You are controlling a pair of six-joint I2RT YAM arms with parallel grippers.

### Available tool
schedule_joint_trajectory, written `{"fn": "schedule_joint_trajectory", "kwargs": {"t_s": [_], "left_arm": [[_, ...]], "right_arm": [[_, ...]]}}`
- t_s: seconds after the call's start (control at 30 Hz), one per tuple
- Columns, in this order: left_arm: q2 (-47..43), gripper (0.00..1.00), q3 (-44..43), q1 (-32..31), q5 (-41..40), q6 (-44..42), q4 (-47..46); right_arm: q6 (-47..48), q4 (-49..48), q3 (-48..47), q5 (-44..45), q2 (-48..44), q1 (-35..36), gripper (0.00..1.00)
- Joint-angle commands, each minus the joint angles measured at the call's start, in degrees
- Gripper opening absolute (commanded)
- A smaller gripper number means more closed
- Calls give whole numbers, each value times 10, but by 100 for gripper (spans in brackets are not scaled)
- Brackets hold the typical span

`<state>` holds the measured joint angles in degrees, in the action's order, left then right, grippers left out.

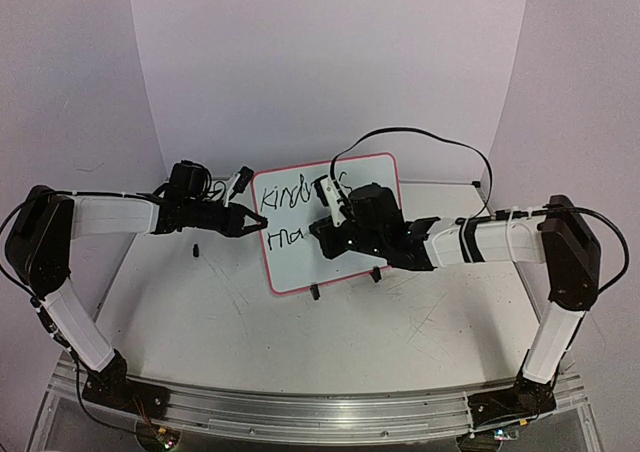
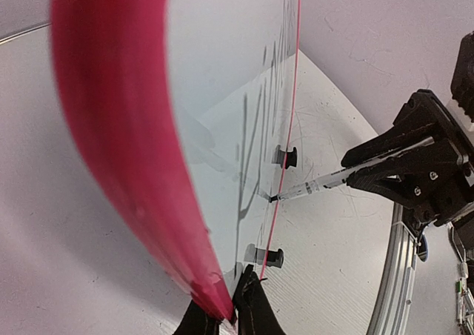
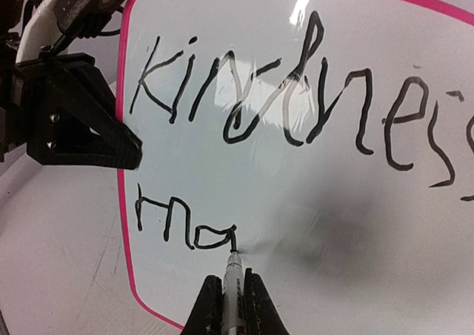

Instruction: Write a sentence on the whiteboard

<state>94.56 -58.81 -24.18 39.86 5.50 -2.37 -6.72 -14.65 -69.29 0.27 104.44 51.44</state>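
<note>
The whiteboard (image 1: 300,264) stands tilted at the middle of the table, pink-rimmed, on two black clip feet (image 1: 314,293). My left gripper (image 1: 262,221) is shut on the whiteboard's left edge (image 2: 111,127), its jaws (image 2: 233,316) pinching the rim. The right gripper (image 3: 232,277) is shut on a marker (image 3: 234,264), whose tip touches the board. The sentence (image 3: 296,98) reads "Kindnes" on the top line, its end cut off at the frame edge. Below it is "ma" (image 3: 185,227), with the tip at the end of the "a". In the top view the right gripper (image 1: 325,232) hides part of the writing.
A small black piece (image 1: 197,250) lies on the scratched grey tabletop (image 1: 250,322) left of the board. A black cable (image 1: 420,132) loops above the right arm. Curved white walls close in the back and sides. A metal rail (image 1: 300,412) runs along the near edge.
</note>
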Motion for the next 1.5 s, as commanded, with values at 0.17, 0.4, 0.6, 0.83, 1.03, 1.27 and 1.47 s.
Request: {"fn": "schedule_joint_trajectory", "kwargs": {"t_s": [0.17, 0.4, 0.6, 0.83, 1.03, 1.27, 1.47], "left_arm": [[8, 0, -14, 9, -123, -54, 10], [11, 0, -14, 9, -125, -54, 10], [10, 0, -10, 8, -128, -54, 10], [2, 0, -10, 8, -134, -62, 10], [2, 0, -8, 8, -135, -68, 10], [-1, 0, -7, 8, -134, -67, 9], [0, 0, -10, 8, -132, -67, 9]], "right_arm": [[-5, 4, 15, 23, -50, -3, 0], [-20, -63, 20, -65, -89, -8, 0], [5, -72, 5, -104, -77, -27, 0], [56, -55, 3, -82, -77, -25, 0], [82, -38, -7, -63, -68, -18, 0], [77, -34, -22, -26, -55, -18, 0], [76, -18, -42, -5, -35, -17, 0]]}}
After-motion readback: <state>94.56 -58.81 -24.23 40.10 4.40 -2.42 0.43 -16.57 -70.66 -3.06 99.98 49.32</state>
